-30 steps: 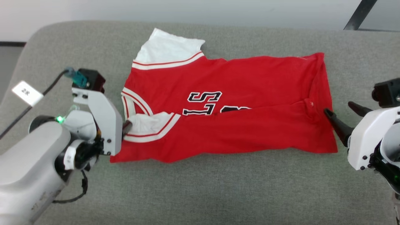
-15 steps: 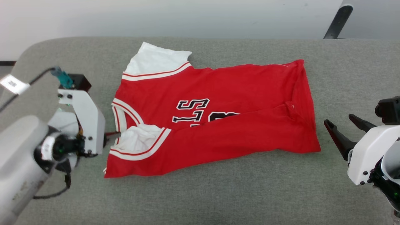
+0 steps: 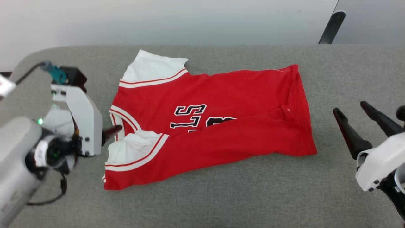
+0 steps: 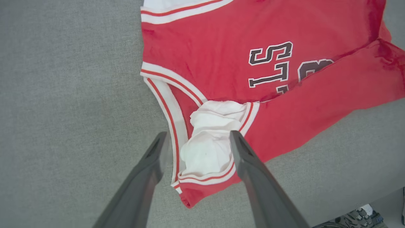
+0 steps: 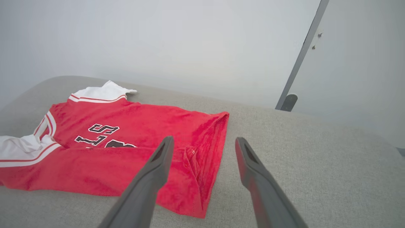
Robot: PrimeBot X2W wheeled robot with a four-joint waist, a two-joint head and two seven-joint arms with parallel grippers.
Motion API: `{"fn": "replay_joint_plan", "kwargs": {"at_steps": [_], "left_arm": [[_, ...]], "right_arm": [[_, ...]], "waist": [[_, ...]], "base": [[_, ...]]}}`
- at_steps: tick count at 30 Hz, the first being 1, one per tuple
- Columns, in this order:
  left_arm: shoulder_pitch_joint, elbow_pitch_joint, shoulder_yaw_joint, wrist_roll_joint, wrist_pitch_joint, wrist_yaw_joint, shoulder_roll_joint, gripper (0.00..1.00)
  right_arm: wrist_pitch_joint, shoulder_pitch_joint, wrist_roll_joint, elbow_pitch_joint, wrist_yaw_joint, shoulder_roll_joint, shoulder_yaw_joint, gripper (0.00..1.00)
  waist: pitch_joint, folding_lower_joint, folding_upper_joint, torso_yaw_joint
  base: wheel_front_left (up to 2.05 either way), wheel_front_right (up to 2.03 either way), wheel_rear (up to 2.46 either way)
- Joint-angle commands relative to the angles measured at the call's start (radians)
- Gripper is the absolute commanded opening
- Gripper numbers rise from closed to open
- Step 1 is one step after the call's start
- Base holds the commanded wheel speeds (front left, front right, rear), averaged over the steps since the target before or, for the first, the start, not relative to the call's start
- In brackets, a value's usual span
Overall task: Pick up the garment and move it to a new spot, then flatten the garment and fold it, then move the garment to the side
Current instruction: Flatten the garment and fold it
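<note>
Grey worktop (image 3: 221, 202) carries garment (image 3: 215, 126), half-folded, long axis L–R; left gripper (image 4: 197, 136) wide, empty, at collar end, nearer than right gripper (image 3: 350, 107), also wide/empty, just off hem.

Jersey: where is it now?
Head view: jersey lies centred on the grey pad, collar end at the left gripper, hem end short of the right gripper.

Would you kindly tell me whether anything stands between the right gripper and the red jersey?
Nothing visible does. The right gripper, jaws open, sits just off the hem edge of the jersey, with a strip of grey cushion between them.
</note>
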Motion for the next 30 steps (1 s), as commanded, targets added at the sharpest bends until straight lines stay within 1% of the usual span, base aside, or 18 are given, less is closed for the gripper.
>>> {"fn": "replay_joint_plan", "kwargs": {"at_steps": [1,4,7,9,12,17,21,26,29,30], "left_arm": [[0.026,-0.018,0.005,0.002,-0.016,0.017,0.009,1.00],[0.084,-0.068,0.014,-0.021,-0.043,0.060,0.019,1.00],[0.133,-0.107,0.005,-0.049,-0.023,0.099,0.033,1.00],[0.159,-0.112,0.007,-0.075,-0.009,0.123,0.033,1.00],[0.187,-0.094,-0.003,-0.103,0.019,0.133,0.035,1.00],[0.195,-0.003,-0.014,-0.131,0.055,0.112,0.017,1.00],[0.184,0.084,-0.017,-0.139,0.060,0.077,-0.009,1.00],[0.185,0.201,-0.015,-0.168,0.055,0.026,-0.073,1.00],[0.184,0.266,-0.014,-0.186,0.062,0.019,-0.112,1.00],[0.182,0.282,-0.020,-0.185,0.066,0.007,-0.121,1.00]], "right_arm": [[-0.028,0.018,-0.006,-0.013,-0.001,0.002,-0.005,1.00],[-0.091,0.042,-0.021,-0.034,-0.001,0.010,-0.021,1.00],[-0.144,0.069,-0.033,-0.054,-0.001,0.023,-0.037,1.00],[-0.162,0.084,-0.031,-0.064,-0.001,0.041,-0.049,1.00],[-0.169,0.098,-0.038,-0.080,-0.001,0.059,-0.055,1.00],[-0.158,0.098,-0.037,-0.100,-0.001,0.081,-0.050,1.00],[-0.149,0.089,-0.031,-0.116,-0.001,0.092,-0.049,1.00],[-0.132,0.080,-0.032,-0.126,-0.001,0.102,-0.055,1.00],[-0.120,0.076,-0.030,-0.130,-0.001,0.107,-0.059,1.00],[-0.116,0.076,-0.029,-0.131,-0.001,0.109,-0.059,1.00]], "waist": [[-0.010,0.0000,-0.0001,0.002],[-0.022,0.0000,-0.0001,0.005],[-0.027,0.0000,-0.0001,0.006],[-0.025,0.0000,-0.0001,0.002],[-0.012,0.0000,-0.0001,-0.014],[0.019,0.0000,-0.0001,-0.051],[0.042,0.0000,-0.0001,-0.073],[0.067,0.0000,-0.0001,-0.085],[0.077,0.0000,-0.0001,-0.087],[0.079,0.0000,-0.0001,-0.086]], "base": [[0.00,0.00,0.00],[0.00,0.00,0.00],[0.00,0.00,0.00],[0.00,0.00,0.00],[0.00,0.00,0.00],[0.00,0.00,0.00],[0.00,0.00,0.00],[0.00,0.00,0.00],[0.00,0.00,0.00],[0.00,0.00,0.00]]}}
